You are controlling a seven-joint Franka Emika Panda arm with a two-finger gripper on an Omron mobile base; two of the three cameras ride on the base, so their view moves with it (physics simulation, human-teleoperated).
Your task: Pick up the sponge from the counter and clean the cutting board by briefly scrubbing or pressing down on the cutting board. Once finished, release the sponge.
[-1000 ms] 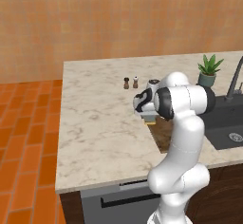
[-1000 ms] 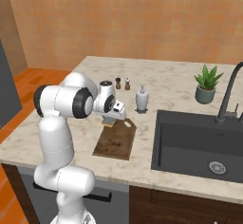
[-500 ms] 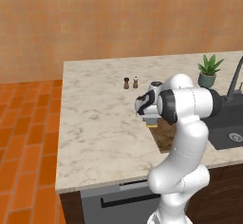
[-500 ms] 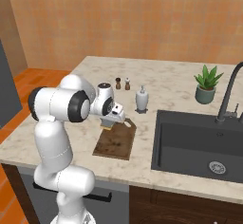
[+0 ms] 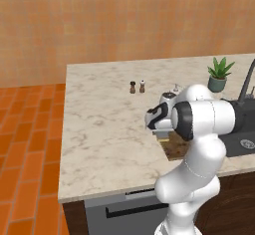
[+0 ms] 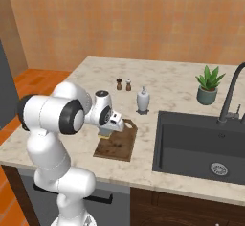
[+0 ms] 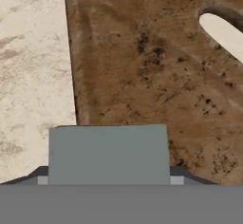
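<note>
sponge over the board's left edge, ready to press

sponge (image 7: 108,154) sits at the bottom centre of the hand view as a flat grey-blue block, right against the camera, with the cutting board (image 7: 156,76) spreading above it toward the upper right and its pale handle slot in the top right corner. the sponge's left part overlaps the board's left edge, so some of it lies over the counter (image 7: 33,66) rather than over wood. in the right base view a yellowish block shows under the gripper (image 6: 111,126) at the board's left edge, left of centre in the frame. the fingers cannot be made out around it, so i cannot tell how the jaws stand, though the sponge riding tight under the hand suggests they are clamped on it.

judged from this, the step in hand is the scrub itself. to do it well, the hand should shift a little toward the board's middle, rightward in the hand view, so the whole sponge face lands on wood. then press straight down, flat, with a short stroke along the grain. letting go should come only with the sponge resting on a surface. the soap bottle (image 6: 142,100) above the board in the right base view stands well apart from any short stroke.
</note>
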